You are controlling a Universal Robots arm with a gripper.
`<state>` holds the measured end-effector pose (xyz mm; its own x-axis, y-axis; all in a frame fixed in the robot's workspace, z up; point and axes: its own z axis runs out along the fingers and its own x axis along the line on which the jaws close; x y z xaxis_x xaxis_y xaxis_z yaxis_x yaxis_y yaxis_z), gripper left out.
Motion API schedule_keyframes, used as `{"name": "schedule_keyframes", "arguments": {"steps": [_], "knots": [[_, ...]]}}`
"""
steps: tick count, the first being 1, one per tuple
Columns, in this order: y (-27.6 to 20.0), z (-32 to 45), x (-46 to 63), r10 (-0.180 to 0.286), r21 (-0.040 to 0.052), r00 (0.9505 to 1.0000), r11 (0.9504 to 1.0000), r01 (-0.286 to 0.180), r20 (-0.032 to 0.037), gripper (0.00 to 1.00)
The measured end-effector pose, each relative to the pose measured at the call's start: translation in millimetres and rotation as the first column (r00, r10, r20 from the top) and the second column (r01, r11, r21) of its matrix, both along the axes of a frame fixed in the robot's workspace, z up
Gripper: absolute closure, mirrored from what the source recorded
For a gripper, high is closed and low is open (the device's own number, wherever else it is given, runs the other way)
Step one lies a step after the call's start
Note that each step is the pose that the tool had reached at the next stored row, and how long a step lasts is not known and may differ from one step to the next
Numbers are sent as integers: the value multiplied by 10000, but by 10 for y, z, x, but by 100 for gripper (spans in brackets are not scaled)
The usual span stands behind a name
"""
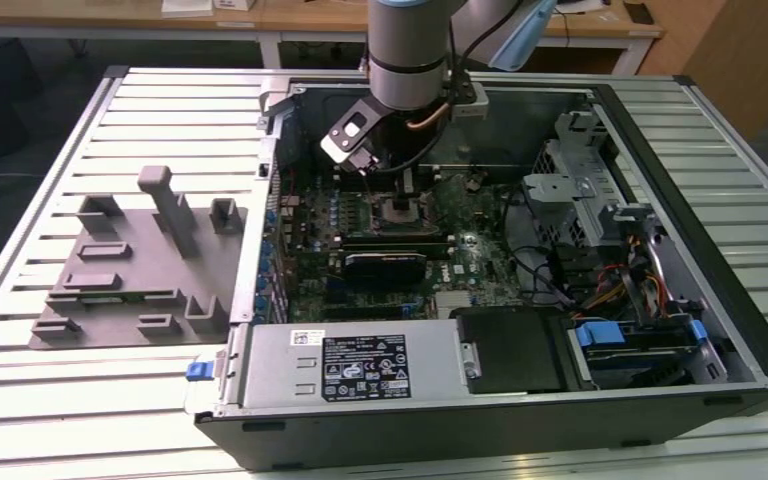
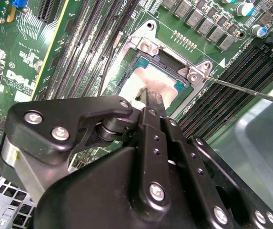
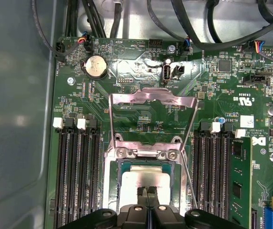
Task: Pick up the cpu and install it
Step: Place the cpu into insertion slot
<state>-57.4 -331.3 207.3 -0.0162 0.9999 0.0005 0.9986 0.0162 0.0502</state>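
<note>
**The cpu** (image 3: 143, 180) lies flat in the open socket (image 3: 108, 191) of the motherboard (image 3: 141, 62), and also appears in the second wrist view (image 2: 141, 83). It is judged a light, rigid, thin plate with a smooth and probably slippery lid and a delicate underside. It is best held by two opposite edges, kept level, and never slid across the socket's contacts. The top is a square of pale silver-white metal that reflects brightly, with a thin darker border just inside the frame.

**The tool** (image 3: 148, 192) appears in both wrist views (image 2: 153, 97). Its two fingers are closed against each other with nothing between them, tips at the middle of the cpu's lid. Whether they rest on the lid or stand just above it cannot be told for certain.

**Surroundings:**
- The load plate (image 3: 151, 97) is swung up and away from the socket.
- The thin lever (image 2: 250, 89) is released beside it.
- Memory slots (image 3: 74, 176) flank the socket on both sides.

**Exterior view:** the arm reaches down into the open computer case (image 1: 491, 440). The case lies on a slatted tabletop (image 1: 11, 400), with a grey fixture block (image 1: 117, 280) well apart at the exterior view's left
</note>
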Motion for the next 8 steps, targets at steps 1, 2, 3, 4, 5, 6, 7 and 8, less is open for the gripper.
{"name": "schedule_keyframes", "arguments": {"steps": [1,2,3,4,5,6,7,8], "knots": [[0,-1,0,0,-1,10000,10000,0,-1,89],[0,-3,0,0,-2,10000,10000,0,-1,89],[0,-4,0,0,-1,10000,10000,0,-1,89],[0,-7,1,0,0,10000,10000,0,0,89],[1,-9,1,0,0,10000,10000,0,0,89],[2,-12,2,1,1,10000,10000,-1,1,89],[2,-18,2,5,-4,10000,10000,-5,0,89],[2,-25,3,7,-13,10000,10000,-7,1,89]]}}
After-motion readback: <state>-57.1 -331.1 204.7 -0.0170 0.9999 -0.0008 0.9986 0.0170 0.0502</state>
